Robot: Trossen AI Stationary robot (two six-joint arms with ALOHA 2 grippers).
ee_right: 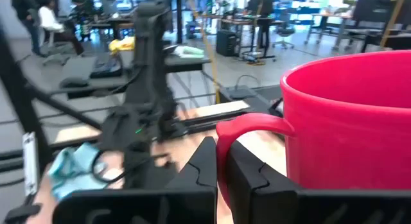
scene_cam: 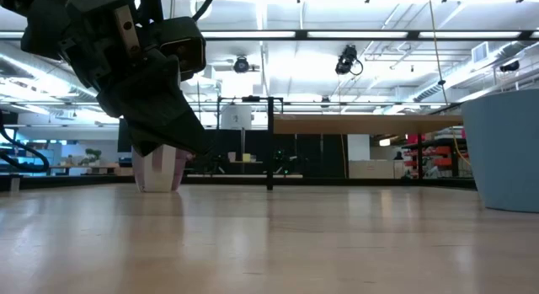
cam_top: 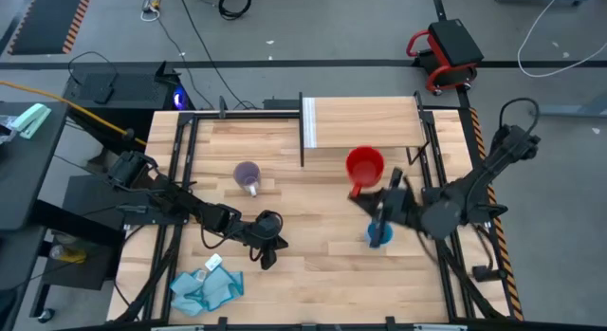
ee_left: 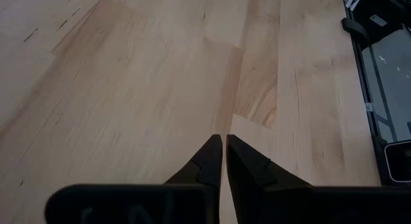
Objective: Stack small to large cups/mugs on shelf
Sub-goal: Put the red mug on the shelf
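Observation:
My right gripper (cam_top: 368, 192) is shut on the red mug (cam_top: 365, 164), which is up in the air in front of the shelf (cam_top: 365, 122), a raised light-wood platform with a white panel (cam_top: 308, 123). The light-blue cup (cam_top: 379, 235) stands on its base on the table, partly under my right arm. Left of centre, the translucent purple mug (cam_top: 248, 176) also stands on the table. My left gripper (cam_top: 269, 240) hovers shut over bare table near the front, touching nothing. My right gripper pinches the red mug's handle loop (ee_right: 239, 126) between its two fingers (ee_right: 200, 165). The fingers come nearly level from the table's near right side. The mug (ee_right: 350, 121) stays upright with its rim up, and the low view shows no part of it on the table.
A crumpled blue cloth (cam_top: 205, 288) and a small white item (cam_top: 213, 263) lie at the near left. Dark posts and rails (cam_top: 429, 141) frame the shelf and the table's sides. In the low view the light-blue cup (scene_cam: 504, 151) stands close at the right.

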